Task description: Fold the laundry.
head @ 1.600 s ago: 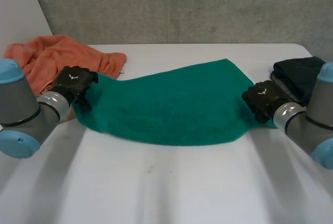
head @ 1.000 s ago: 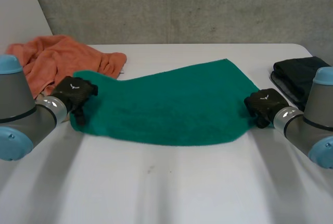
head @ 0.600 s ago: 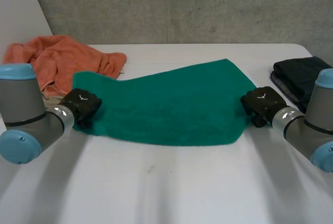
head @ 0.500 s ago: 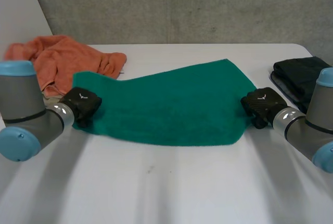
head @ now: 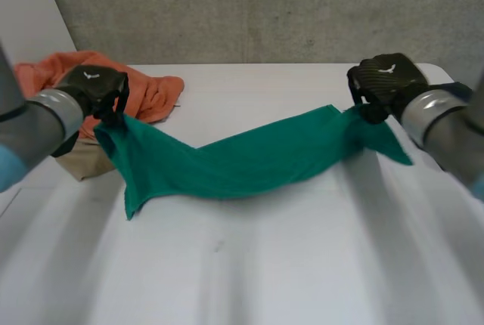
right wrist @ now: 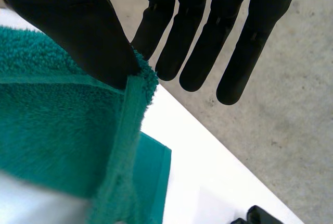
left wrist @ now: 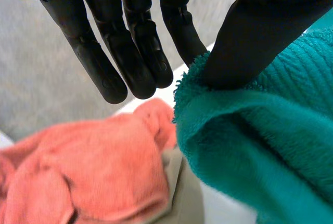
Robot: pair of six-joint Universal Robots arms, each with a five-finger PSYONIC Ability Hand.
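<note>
Left robot hand point(head: 92, 89) and right robot hand point(head: 384, 83) each pinch an end of the teal terry towel point(head: 249, 160); white emblems point(head: 90, 75) mark both.

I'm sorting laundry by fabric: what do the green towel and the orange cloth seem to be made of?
Green towel: probably cotton terry, matte, judging by its fuzzy looped pile and ribbed rows. Orange cloth: seemingly similar soft terry, matte and nappy; the fibre is uncertain.

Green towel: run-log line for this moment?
left hand: pinches green towel end | right hand: pinches opposite end | towel: sags between hands | fold: not done
</note>
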